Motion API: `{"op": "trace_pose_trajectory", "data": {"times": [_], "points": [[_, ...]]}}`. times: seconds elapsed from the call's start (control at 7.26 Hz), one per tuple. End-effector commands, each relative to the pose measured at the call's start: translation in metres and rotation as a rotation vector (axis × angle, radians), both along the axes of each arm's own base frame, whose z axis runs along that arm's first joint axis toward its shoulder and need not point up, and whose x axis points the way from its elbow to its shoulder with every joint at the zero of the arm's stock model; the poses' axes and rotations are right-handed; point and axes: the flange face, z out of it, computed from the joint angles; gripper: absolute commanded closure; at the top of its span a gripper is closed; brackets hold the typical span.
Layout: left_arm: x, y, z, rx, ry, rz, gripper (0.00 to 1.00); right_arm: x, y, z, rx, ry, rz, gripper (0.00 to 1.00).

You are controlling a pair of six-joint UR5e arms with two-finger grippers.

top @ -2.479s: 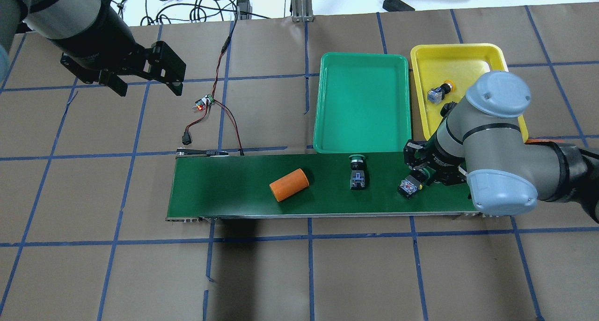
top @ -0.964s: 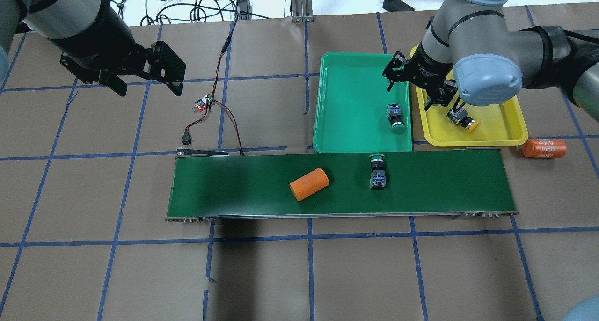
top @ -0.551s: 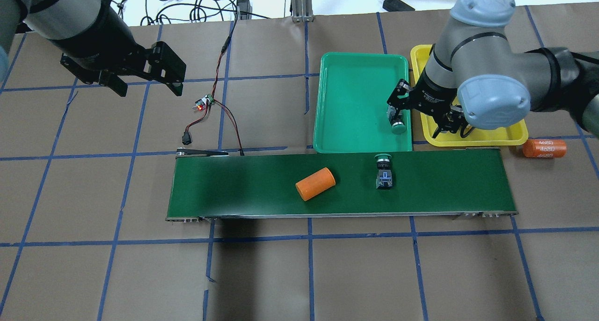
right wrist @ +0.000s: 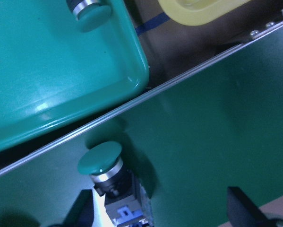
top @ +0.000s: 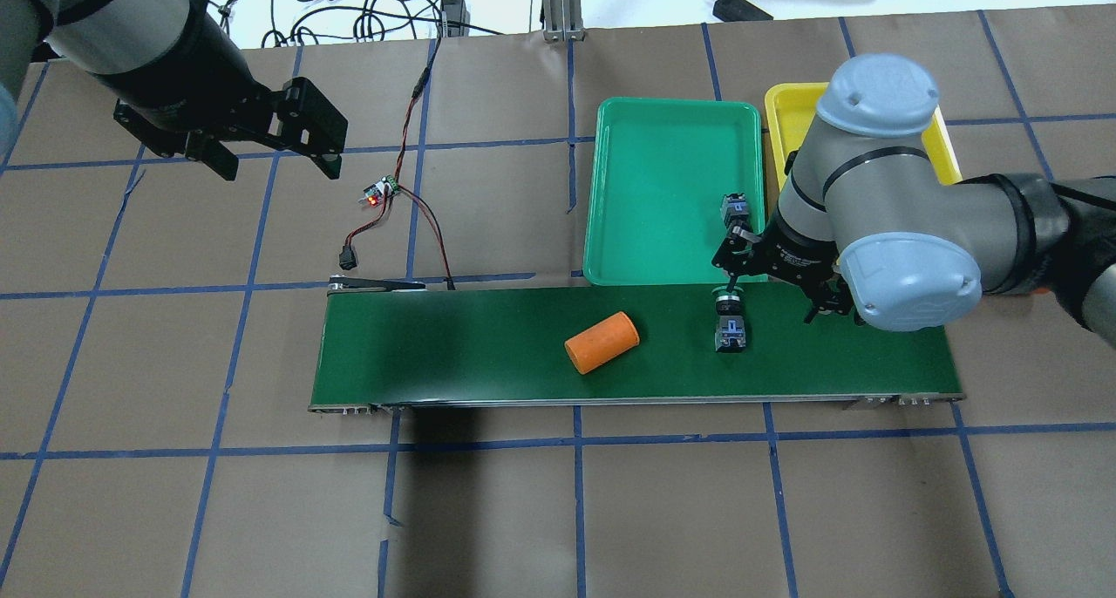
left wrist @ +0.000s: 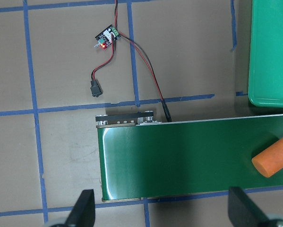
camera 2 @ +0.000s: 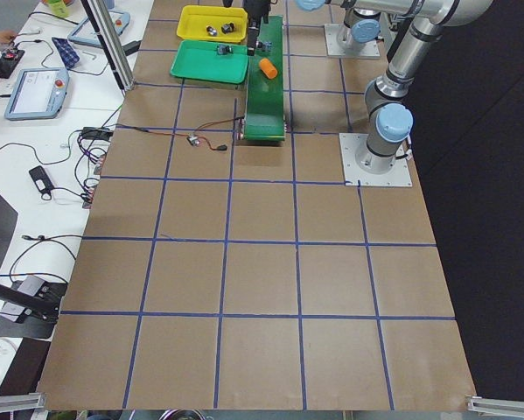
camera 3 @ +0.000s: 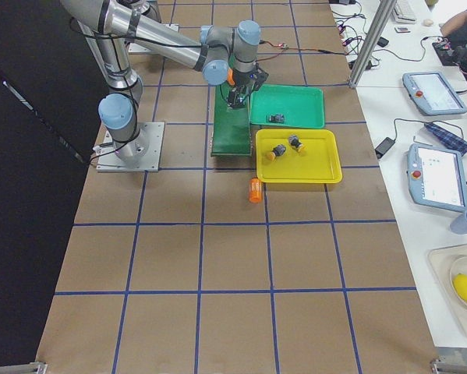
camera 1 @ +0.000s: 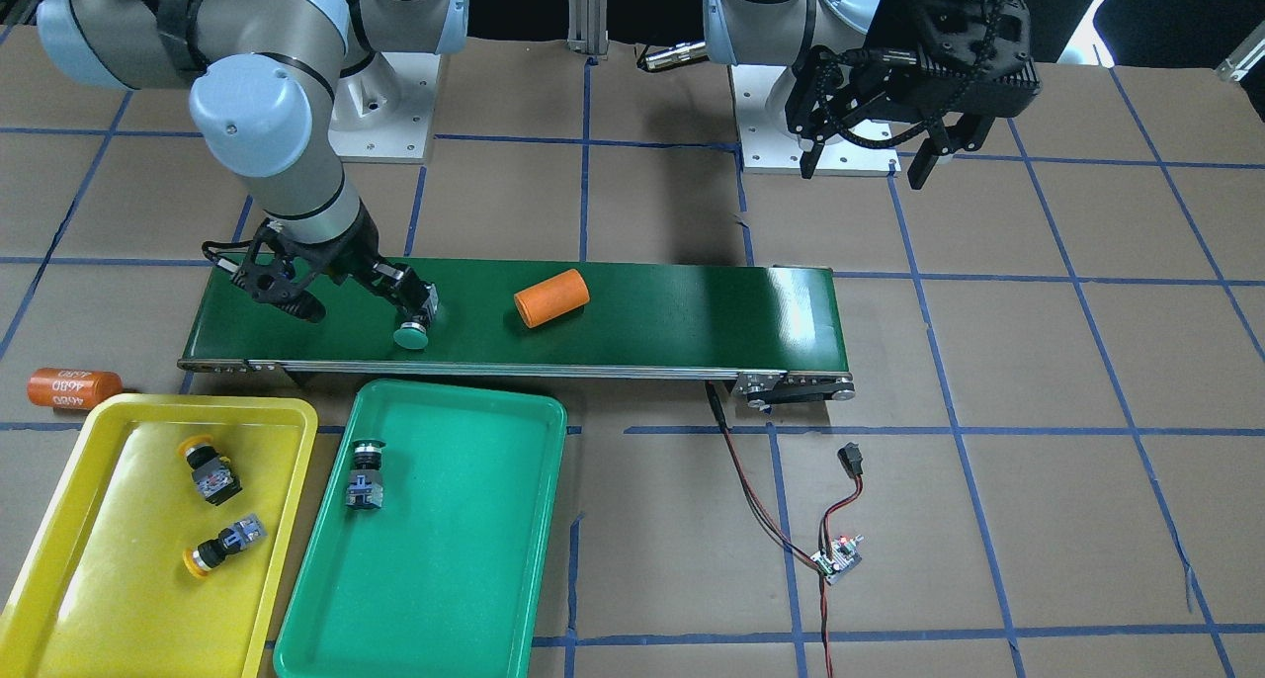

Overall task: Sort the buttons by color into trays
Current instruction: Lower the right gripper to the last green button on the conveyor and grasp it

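Sorting buttons at my desk [top: 174,511], seen from over my shoulders: the dark green conveyor belt [top: 453,345] runs from 9 to 3 o'clock. The green tray [top: 663,171] sits at the belt's 12 o'clock edge, and the yellow tray [camera 1: 128,599] is just beside it at 3 o'clock.

My right tool [camera 1: 361,302] hangs low over the belt's 3 o'clock half, jaws wide and gripping nothing. My left tool [top: 275,162] hovers above bare desk at the belt's 10 o'clock, also wide and empty.

One orange cylinder [top: 602,343] lies mid-belt. An orange cylinder marked "4680" [camera 1: 74,388] lies on the desk off the yellow tray's 4 o'clock corner.

A green-capped button [top: 729,323] lies on its side on the belt between my right tool's fingers, close against one of them, cap toward 12 o'clock. A second green-capped button [camera 1: 364,480] lies in the green tray near its 3 o'clock wall. A yellow-capped button [camera 1: 206,470] and a second yellow-capped button [camera 1: 222,545] lie apart in the yellow tray's 6 o'clock half.

A small circuit board [top: 377,193] with red-black wires sits at 12 o'clock of the belt's 9 o'clock end.
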Motion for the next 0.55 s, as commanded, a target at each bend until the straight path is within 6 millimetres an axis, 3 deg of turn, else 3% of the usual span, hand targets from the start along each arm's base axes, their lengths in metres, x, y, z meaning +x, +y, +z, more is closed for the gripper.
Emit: {"op": "trace_pose_trajectory", "data": {"times": [0.0,0.14,0.41], "points": [[0.000,0.000,0.000,0.000,0.000,0.000,0.00,0.022,0.004,-0.006,-0.014,-0.002,0.127,0.00],[0.000,0.001,0.001,-0.001,0.000,0.000,0.00,0.017,-0.005,-0.020,-0.017,0.015,0.185,0.00],[0.000,0.001,0.001,-0.001,0.000,0.000,0.00,0.009,-0.002,-0.034,0.011,0.048,0.207,0.00]]}}
